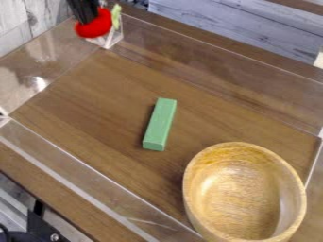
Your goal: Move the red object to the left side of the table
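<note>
One red object [91, 27] is showing at the top left, with a bit of green at its tip. One gripper [86, 13] is showing above it, dark and mostly cut off by the frame edge. One green block [159, 124] is lying on the table [228, 95], of which there is one. One wooden bowl [245, 194] is sitting at the lower right. Clear acrylic walls are edging the table; their exact number is not showing, since the frame is cutting some off.
</note>
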`<state>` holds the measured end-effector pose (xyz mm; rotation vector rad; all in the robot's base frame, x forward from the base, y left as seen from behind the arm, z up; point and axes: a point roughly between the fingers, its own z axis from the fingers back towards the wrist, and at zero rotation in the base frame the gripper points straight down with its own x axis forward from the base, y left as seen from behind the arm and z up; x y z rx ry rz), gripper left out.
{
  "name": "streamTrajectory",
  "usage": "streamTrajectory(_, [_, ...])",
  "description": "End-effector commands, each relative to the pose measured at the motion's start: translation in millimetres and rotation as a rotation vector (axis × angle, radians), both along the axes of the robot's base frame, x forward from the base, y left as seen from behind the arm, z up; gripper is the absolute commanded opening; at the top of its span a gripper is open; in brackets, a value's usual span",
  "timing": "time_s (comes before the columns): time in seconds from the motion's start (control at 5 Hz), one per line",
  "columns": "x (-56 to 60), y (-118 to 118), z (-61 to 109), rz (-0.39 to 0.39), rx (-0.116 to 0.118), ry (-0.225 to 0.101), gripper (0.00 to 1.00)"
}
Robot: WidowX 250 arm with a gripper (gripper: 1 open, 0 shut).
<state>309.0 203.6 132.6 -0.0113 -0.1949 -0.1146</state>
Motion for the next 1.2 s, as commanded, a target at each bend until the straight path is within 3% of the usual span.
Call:
streamTrajectory(0.0, [-5.3, 11, 16.1, 0.045, 0.034, -0.053, 0.00])
streamTrajectory(0.2, [-15.3, 8, 14.8, 0.093, 0.028, -0.054, 0.00])
streamTrajectory(0.6, [-23.5, 9, 16.8, 0.163, 0.009, -0.046, 0.00])
streamTrajectory(1.0, [-30.4, 9, 9.7, 0.163, -0.010, -0.042, 0.00])
